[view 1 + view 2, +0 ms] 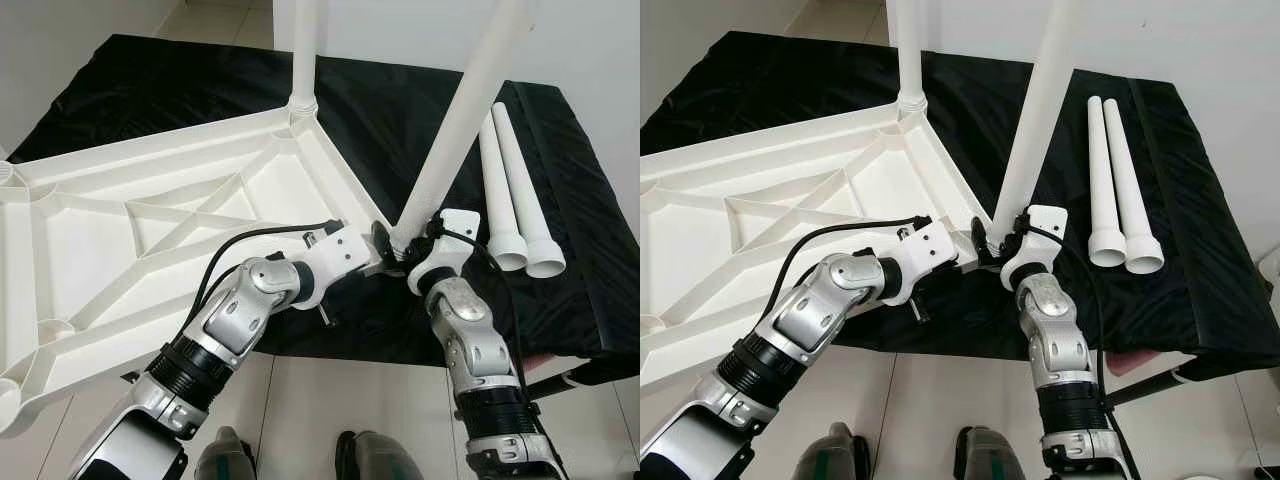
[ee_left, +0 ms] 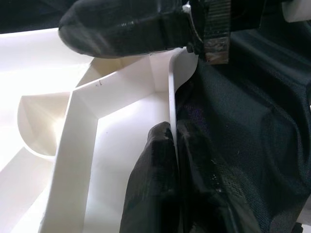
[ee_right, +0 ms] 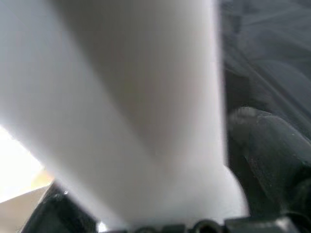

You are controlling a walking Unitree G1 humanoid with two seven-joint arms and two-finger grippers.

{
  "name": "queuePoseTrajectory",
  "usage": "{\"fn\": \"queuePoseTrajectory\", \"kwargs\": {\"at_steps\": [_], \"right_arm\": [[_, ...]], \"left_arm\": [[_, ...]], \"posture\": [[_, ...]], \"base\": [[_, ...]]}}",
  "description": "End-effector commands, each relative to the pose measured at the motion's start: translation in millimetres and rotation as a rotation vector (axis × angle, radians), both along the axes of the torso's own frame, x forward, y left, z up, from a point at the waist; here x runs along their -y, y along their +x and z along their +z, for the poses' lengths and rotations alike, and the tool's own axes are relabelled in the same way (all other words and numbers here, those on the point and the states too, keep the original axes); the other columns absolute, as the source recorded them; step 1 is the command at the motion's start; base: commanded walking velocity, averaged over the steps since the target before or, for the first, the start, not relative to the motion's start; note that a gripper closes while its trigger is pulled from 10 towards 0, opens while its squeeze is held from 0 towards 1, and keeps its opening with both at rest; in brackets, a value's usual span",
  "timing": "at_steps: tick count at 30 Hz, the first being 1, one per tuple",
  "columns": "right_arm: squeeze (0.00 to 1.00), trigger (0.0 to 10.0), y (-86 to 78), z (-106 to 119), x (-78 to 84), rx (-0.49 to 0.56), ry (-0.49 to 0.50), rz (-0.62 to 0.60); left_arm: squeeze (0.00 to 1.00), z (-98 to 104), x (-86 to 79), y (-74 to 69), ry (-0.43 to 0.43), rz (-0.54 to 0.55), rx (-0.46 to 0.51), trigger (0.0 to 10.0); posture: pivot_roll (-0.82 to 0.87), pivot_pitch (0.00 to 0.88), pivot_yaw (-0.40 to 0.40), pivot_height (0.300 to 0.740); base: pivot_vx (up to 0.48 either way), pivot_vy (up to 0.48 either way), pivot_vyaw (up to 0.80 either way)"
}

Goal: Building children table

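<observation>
Black cloth [image 1: 560, 180] is spread over the work surface, and on it the white plastic tabletop [image 1: 150, 215] is laid upside down, its ribbed underside facing up and its near left part overhanging the cloth's edge above the tiled floor [image 1: 330, 400]. One leg [image 1: 305, 50] is already seated upright in the far corner socket. A second leg [image 1: 465, 120] is held at the near right corner, tilted away from that corner rather than upright, with its lower end at the socket; whether it has entered the socket cannot be made out. Two spare legs [image 1: 515, 190] are left lying side by side on the cloth, just to the right of the tilted leg and apart from the tabletop.

The second leg is gripped near its base by the right gripper [image 1: 415, 250], whose fingers are closed around the tube, as the right wrist view suggests. The tabletop's thin side wall beside the same corner is pinched by the left gripper [image 2: 172, 145], one finger inside the wall and one outside against the cloth, so the top is braced.

By this evidence the task is judged to be under halfway: one leg is fitted, one is being seated and needs straightening and pressing home, two are untouched, and the table is yet to be turned upright.
</observation>
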State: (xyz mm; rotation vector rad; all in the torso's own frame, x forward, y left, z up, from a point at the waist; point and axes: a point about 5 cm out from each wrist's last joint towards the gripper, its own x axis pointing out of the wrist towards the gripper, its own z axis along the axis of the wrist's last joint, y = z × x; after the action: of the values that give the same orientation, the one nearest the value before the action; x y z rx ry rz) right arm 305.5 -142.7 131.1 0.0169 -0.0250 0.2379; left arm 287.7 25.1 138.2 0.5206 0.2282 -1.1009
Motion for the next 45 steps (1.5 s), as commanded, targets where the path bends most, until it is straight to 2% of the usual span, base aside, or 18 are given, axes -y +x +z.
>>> {"fn": "queuePoseTrajectory", "kwargs": {"at_steps": [1,2,6,8,9,19,20,24,25,27,28,29,38,42,44,45], "right_arm": [[0.0,10.0,-1.0,-0.5,-0.4,0.006,0.011,0.027],[0.0,10.0,-1.0,-0.2,-0.2,0.008,0.012,0.035],[0.0,10.0,-1.0,3.6,11.9,0.045,0.011,0.193],[0.0,10.0,-1.2,3.7,14.6,0.052,0.007,0.211],[0.0,10.0,-1.1,1.5,21.2,0.045,-0.028,0.245],[0.0,10.0,0.2,-11.2,44.7,-0.003,-0.076,0.323],[0.0,9.6,0.3,-12.4,44.5,-0.007,-0.08,0.327],[0.0,9.2,1.9,-15.0,45.9,-0.005,-0.094,0.336],[0.0,4.3,4.8,-15.1,47.4,0.004,-0.092,0.318],[0.0,4.3,5.5,-15.0,47.6,0.005,-0.086,0.314],[0.0,0.4,6.0,-15.0,47.0,0.007,-0.082,0.316],[0.0,0.0,6.1,-15.1,46.5,0.009,-0.08,0.319],[0.0,0.0,8.8,-11.6,44.1,0.037,-0.034,0.327],[0.0,0.0,8.9,-10.0,40.8,0.047,0.001,0.268],[0.0,0.0,5.8,-13.5,30.2,0.038,0.007,0.156],[0.0,0.0,5.8,-13.5,30.2,0.038,0.007,0.156]], "left_arm": [[0.0,-16.6,1.2,-5.0,0.062,-0.011,-0.053,10.0],[0.0,-16.5,1.4,-5.3,0.062,-0.017,-0.053,10.0],[0.0,-18.0,1.8,-6.1,0.068,-0.013,-0.059,10.0],[0.0,-18.3,1.7,-6.1,0.067,-0.012,-0.061,10.0],[0.0,-18.3,1.7,-6.3,0.067,-0.014,-0.06,10.0],[0.0,-18.7,2.9,-9.0,0.066,-0.029,-0.057,10.0],[0.0,-18.6,3.1,-8.8,0.066,-0.028,-0.056,10.0],[0.0,-18.4,3.7,-8.5,0.065,-0.027,-0.055,10.0],[0.0,-18.2,4.7,-8.6,0.059,-0.025,-0.054,10.0],[0.0,-18.1,4.9,-8.7,0.058,-0.025,-0.053,10.0],[0.0,-18.0,5.0,-8.5,0.056,-0.023,-0.053,10.0],[0.0,-18.0,5.1,-8.5,0.056,-0.021,-0.053,10.0],[0.0,-19.3,5.6,-9.8,0.058,-0.026,-0.056,10.0],[0.0,-19.7,6.5,-10.8,0.057,-0.031,-0.059,10.0],[0.0,-19.1,6.4,-10.9,0.055,-0.031,-0.057,10.0],[0.0,-19.1,6.4,-10.9,0.055,-0.031,-0.057,10.0]], "posture": [[-0.06,0.042,-0.036,0.74],[-0.06,0.042,-0.036,0.74],[-0.06,0.029,-0.038,0.74],[-0.06,0.029,-0.038,0.74],[-0.06,0.029,-0.038,0.74],[-0.05,0.015,-0.035,0.74],[-0.05,0.014,-0.035,0.74],[-0.05,0.012,-0.037,0.74],[-0.05,0.008,-0.04,0.74],[-0.05,0.008,-0.04,0.74],[-0.05,0.008,-0.04,0.74],[-0.05,0.008,-0.041,0.74],[-0.05,0.012,-0.043,0.74],[-0.05,0.017,-0.047,0.74],[-0.05,0.022,-0.054,0.74],[-0.05,0.022,-0.054,0.74]], "base": [[0.0,0.0,0.0],[0.0,0.0,0.0],[0.0,0.0,0.0],[0.0,0.0,0.0],[0.0,0.0,0.0],[0.0,0.0,0.0],[0.0,0.0,0.0],[0.0,0.0,0.0],[0.0,0.0,0.0],[0.0,0.0,0.0],[0.0,0.0,0.0],[0.0,0.0,0.0],[0.0,0.0,0.0],[0.0,0.0,0.0],[0.0,0.0,0.0],[0.0,0.0,0.0]]}}
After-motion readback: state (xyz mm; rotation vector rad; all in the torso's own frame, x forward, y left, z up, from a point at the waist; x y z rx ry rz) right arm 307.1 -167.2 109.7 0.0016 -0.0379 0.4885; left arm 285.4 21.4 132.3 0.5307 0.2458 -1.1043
